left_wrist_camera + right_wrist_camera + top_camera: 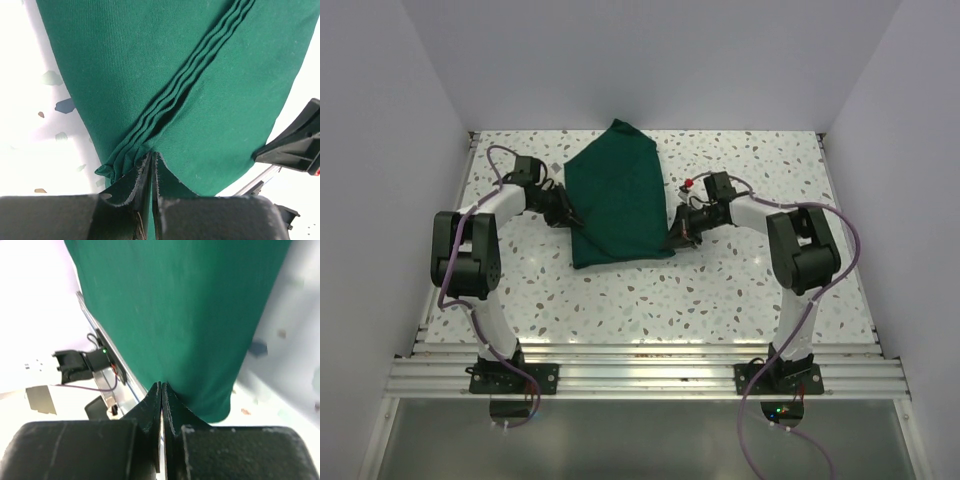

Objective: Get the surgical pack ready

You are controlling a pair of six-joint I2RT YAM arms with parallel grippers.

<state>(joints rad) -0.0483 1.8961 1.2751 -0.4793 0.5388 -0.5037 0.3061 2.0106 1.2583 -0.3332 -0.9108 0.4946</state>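
Lying on the speckled worktop (720, 290), the folded dark green cloth bundle (617, 195) points its long axis away from the bases, between both sets of jaws. The left jaws pinch its pleated left edge; the right jaws, pressed together, nip its near right corner.

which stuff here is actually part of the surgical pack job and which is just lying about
Part of the job:
- green cloth, folded on the table
- left gripper, pinching its left edge
- right gripper, shut on its near right corner

Just there:
- speckled table
- aluminium rail along the near edge
- purple cables on the arms
No loose items show.
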